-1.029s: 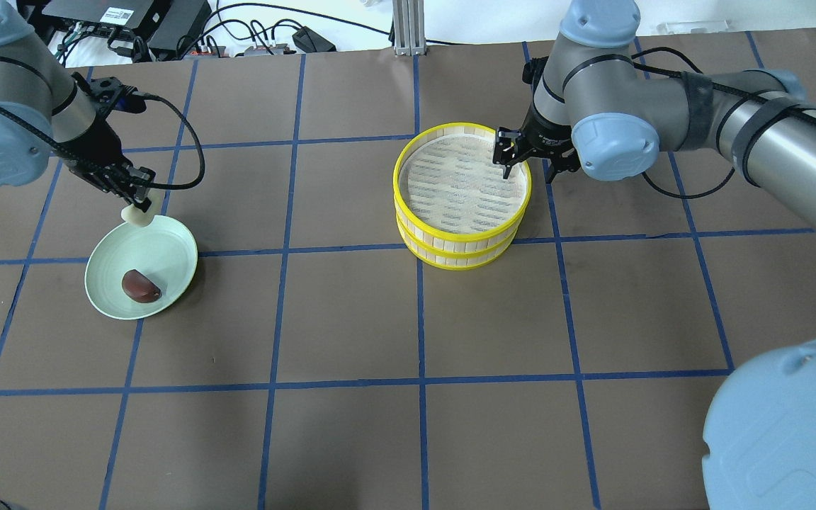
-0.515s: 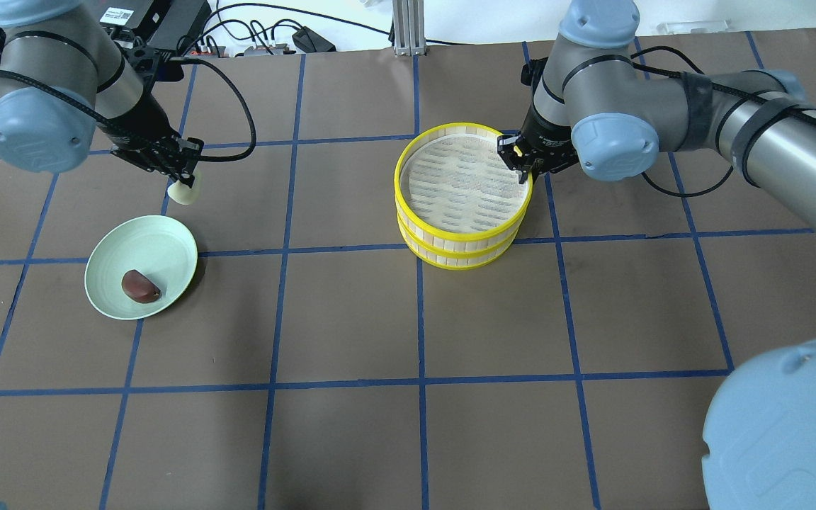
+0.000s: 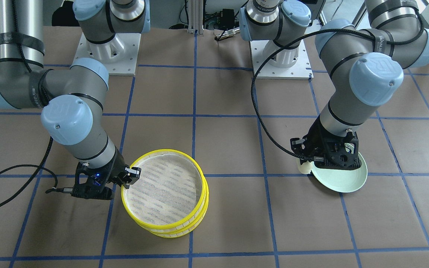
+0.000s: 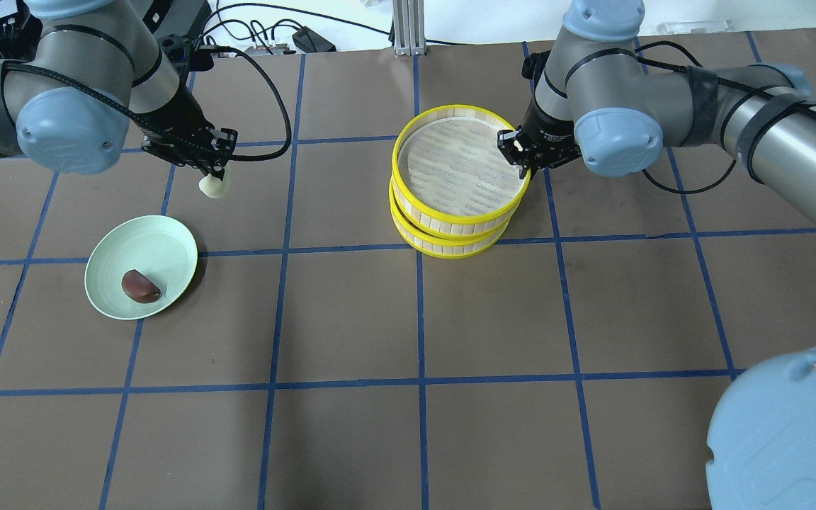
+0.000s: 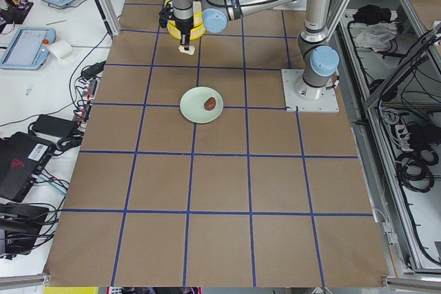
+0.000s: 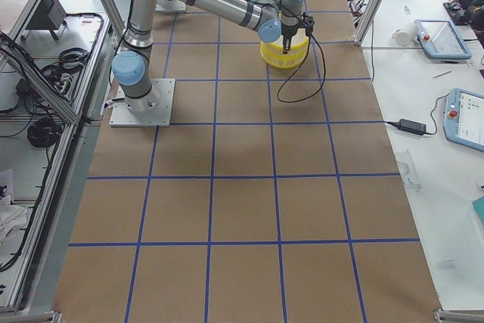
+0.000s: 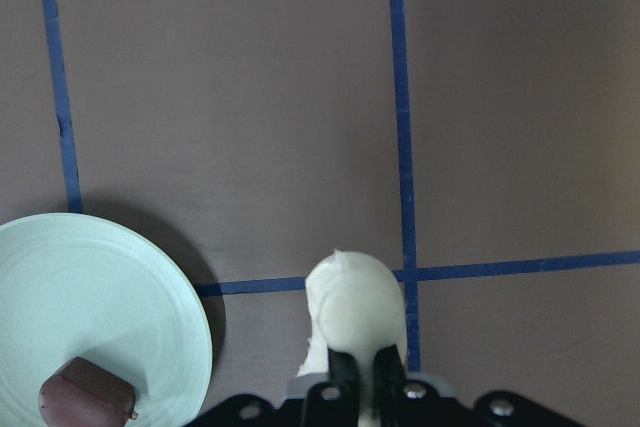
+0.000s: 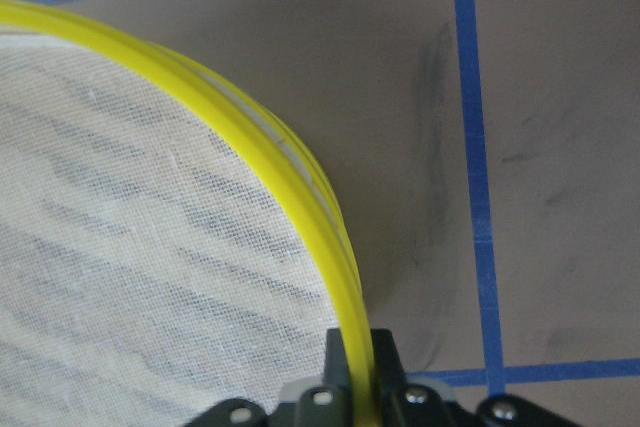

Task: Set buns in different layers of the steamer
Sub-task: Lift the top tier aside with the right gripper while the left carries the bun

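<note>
My left gripper [image 4: 214,173] is shut on the cream-white bun [image 4: 214,185] and holds it above the table, right of and beyond the pale green plate [image 4: 167,244]. The bun also shows in the left wrist view [image 7: 352,312]. The dark reddish-brown bun [image 4: 141,286] lies on the plate. My right gripper [image 4: 521,152] is shut on the yellow rim of the upper steamer tray [image 4: 461,219], which sits raised and offset over the lower tray [image 4: 450,253]. The right wrist view shows the fingers pinching that rim [image 8: 290,177]. Both trays look empty.
Brown table surface with a blue tape grid. Cables and black electronics [image 4: 132,21] lie along the far edge. A black cable loops from the left wrist [image 4: 266,106]. The two robot bases [image 3: 281,56] stand on the robot's side.
My left gripper has lifted the white bun off the plate and carried it right, toward the steamer. My right gripper has shut on the upper tray's rim and shifted the tray up and slightly left.
</note>
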`<state>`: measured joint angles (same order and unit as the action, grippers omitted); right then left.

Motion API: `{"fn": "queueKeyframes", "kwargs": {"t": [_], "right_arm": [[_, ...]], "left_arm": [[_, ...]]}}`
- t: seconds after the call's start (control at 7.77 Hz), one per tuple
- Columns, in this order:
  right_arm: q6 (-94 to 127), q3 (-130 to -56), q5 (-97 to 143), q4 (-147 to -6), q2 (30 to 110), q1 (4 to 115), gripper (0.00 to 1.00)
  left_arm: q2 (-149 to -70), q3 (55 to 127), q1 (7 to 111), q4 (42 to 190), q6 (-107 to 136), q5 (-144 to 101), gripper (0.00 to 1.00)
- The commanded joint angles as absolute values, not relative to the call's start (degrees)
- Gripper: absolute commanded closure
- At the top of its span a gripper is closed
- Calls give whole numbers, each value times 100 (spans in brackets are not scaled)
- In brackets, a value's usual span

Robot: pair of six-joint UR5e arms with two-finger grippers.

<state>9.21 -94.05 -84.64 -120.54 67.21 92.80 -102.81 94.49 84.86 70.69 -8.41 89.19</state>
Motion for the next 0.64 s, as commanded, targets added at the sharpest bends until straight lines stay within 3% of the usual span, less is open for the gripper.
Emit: {"fn": "queueKeyframes", "kwargs": {"t": [0.0, 0.51], "right_arm": [[853, -9343, -8350, -11709, 7003, 9185, 100], [-279, -9176, -8463, -10706, 7724, 8132, 100]], "left_arm": [[-10257, 9440, 8727, 7049, -293, 8738, 100], [-10414, 9448, 9131, 6331, 692, 8000, 100]]}}
